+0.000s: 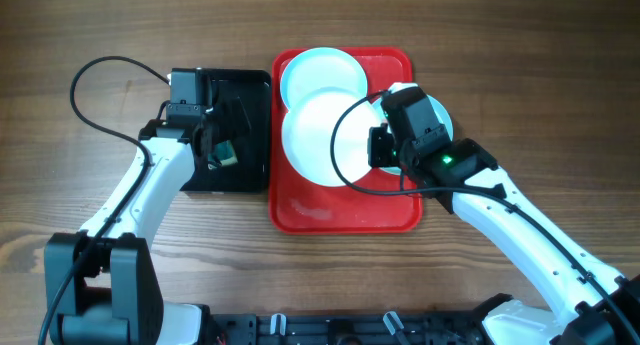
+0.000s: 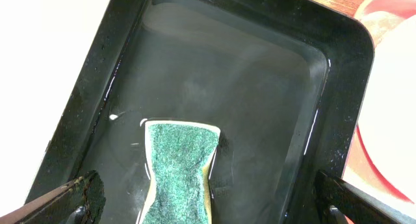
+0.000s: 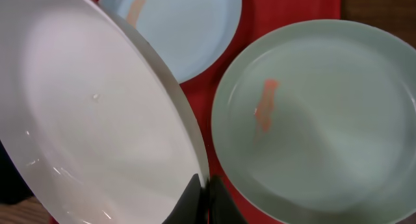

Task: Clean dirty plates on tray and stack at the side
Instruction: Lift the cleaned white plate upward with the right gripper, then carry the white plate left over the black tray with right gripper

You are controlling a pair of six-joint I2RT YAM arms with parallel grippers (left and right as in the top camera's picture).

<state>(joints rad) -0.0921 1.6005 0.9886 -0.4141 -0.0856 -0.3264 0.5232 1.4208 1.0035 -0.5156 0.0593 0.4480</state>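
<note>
- Red tray (image 1: 345, 213) on the tabletop (image 1: 520, 45) — three plates counted over it.
- One white plate (image 3: 97, 120) tilted over the tray's middle, pinched at its rim by the closed right gripper (image 3: 207, 198).
- One pale plate (image 3: 182, 29) flat at the tray's far end, orange smear on it.
- One aqua plate (image 3: 318, 120) at the tray's right edge, also smeared orange.
- Black tray (image 2: 338, 49) just left of the red tray — water (image 2: 247, 107) and one green sponge (image 2: 179, 169) inside.
- Left gripper (image 2: 209, 201) spread wide above the sponge, holding nothing.
</note>
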